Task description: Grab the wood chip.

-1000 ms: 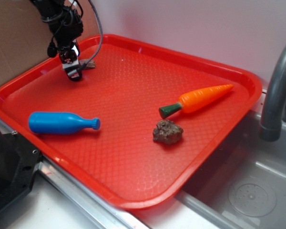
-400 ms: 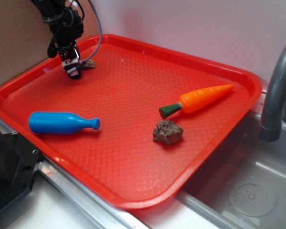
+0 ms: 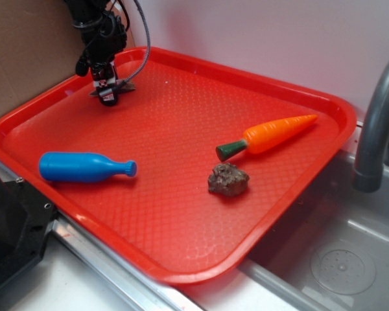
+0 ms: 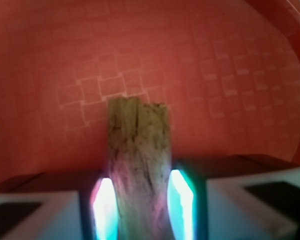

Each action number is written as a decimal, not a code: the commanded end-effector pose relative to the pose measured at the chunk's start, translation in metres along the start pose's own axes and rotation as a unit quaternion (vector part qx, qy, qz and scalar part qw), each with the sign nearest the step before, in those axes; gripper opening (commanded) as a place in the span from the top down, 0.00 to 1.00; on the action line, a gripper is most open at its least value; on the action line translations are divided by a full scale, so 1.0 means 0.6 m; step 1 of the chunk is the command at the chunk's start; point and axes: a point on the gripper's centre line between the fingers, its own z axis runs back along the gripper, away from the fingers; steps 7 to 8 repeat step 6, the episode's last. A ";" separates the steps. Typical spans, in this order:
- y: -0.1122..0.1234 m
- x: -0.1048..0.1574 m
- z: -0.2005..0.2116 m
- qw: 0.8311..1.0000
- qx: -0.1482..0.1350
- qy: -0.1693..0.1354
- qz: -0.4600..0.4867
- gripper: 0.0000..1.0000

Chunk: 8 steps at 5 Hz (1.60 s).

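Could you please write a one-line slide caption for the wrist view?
Wrist view: pincer closed on the wood chip above the red tray.

1. The wood chip [image 4: 138,165] stands lengthwise between the gripper [image 4: 138,207] fingers [image 4: 104,210], pressed on both sides.
2. Its broken end points towards the top of the wrist view.

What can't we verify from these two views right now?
- Exterior: wood chip mostly hidden behind the gripper; only its two ends show.
- Wrist: chip's near end is cut off by the bottom edge; the image is blurred.
- Neither view shows whether the chip is clear of the red tray.
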 end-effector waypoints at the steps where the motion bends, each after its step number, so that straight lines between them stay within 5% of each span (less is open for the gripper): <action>1: -0.035 0.023 0.094 0.997 0.005 -0.035 0.072 1.00; 2: -0.099 0.065 0.183 0.987 0.025 -0.062 0.149 1.00; 3: -0.156 0.107 0.275 0.977 -0.005 -0.048 0.205 1.00; 4: -0.170 0.108 0.349 0.970 -0.035 -0.039 0.239 1.00; 6: -0.150 0.078 0.336 0.957 -0.004 0.020 0.290 1.00; 8: -0.150 0.078 0.336 0.957 -0.004 0.020 0.290 1.00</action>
